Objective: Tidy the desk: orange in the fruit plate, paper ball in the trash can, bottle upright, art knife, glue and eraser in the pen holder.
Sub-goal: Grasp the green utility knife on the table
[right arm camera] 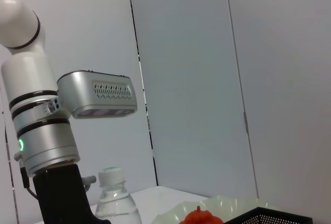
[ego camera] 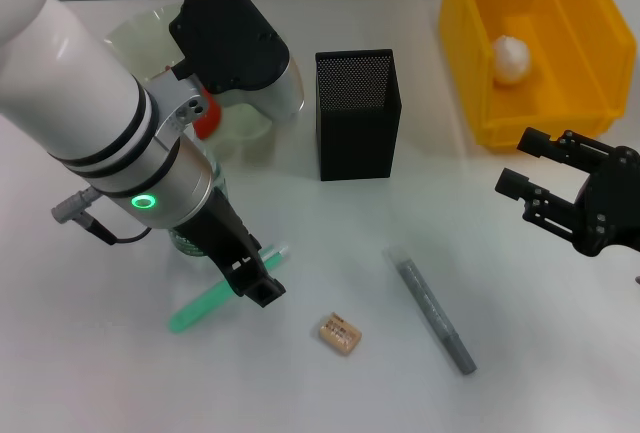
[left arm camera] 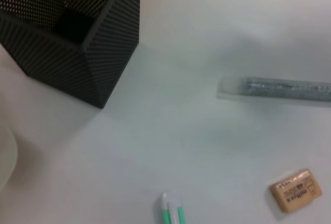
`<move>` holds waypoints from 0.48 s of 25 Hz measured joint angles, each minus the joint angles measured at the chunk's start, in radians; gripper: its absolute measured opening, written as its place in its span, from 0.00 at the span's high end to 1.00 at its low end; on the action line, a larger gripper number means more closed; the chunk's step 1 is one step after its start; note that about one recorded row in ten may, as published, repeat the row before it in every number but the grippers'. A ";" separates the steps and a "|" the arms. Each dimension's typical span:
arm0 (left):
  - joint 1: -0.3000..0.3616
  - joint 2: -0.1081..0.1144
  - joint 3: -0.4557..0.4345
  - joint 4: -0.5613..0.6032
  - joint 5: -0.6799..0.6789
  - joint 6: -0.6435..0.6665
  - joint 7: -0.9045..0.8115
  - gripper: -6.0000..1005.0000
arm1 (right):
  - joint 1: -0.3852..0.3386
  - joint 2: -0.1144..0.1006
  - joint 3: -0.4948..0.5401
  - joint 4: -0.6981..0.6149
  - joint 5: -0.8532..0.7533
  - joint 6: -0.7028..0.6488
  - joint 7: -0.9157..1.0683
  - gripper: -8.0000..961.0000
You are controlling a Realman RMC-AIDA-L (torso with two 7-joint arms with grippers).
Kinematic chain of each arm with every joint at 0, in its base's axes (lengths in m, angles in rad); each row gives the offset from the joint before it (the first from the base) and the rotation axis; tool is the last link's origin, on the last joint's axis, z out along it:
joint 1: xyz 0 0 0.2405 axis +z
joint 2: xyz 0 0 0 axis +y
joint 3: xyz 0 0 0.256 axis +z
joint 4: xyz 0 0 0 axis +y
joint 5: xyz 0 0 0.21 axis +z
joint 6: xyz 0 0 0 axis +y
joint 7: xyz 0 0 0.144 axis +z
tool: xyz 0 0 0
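The green glue (ego camera: 200, 305) lies on the table, and my left gripper (ego camera: 256, 281) is down right over its middle; its white tip (left arm camera: 170, 211) shows in the left wrist view. The tan eraser (ego camera: 339, 334) (left arm camera: 296, 190) and the grey art knife (ego camera: 435, 315) (left arm camera: 279, 88) lie flat to the right of it. The black mesh pen holder (ego camera: 357, 113) (left arm camera: 77, 43) stands behind them. The bottle (ego camera: 193, 240) (right arm camera: 116, 198) stands upright, mostly hidden by my left arm. The orange (ego camera: 205, 119) (right arm camera: 199, 217) sits in the fruit plate (ego camera: 135, 33). The paper ball (ego camera: 510, 58) lies in the trash can (ego camera: 600, 48). My right gripper (ego camera: 522, 163) hovers open and holds nothing.
The yellow trash can fills the back right corner, just behind my right gripper. My left arm (right arm camera: 49, 146) covers much of the left side of the table. The table's front edge lies out of view.
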 joint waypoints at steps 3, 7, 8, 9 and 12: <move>0.004 0.000 0.001 -0.001 0.002 0.001 -0.003 0.43 | 0.000 0.000 0.000 0.000 0.000 0.000 0.000 0.40; 0.004 0.000 0.003 -0.004 0.002 -0.001 -0.003 0.43 | 0.000 0.000 0.000 0.000 0.001 -0.001 0.000 0.40; 0.004 0.000 0.003 -0.004 0.003 -0.002 -0.003 0.43 | 0.000 0.000 0.000 0.000 0.001 -0.002 0.000 0.40; 0.004 0.000 0.003 -0.004 0.003 -0.002 -0.003 0.43 | 0.000 0.000 0.000 0.000 0.001 -0.003 0.000 0.40; 0.008 0.001 0.003 -0.009 0.007 -0.004 -0.002 0.43 | -0.001 0.000 0.000 0.000 0.001 -0.003 0.000 0.40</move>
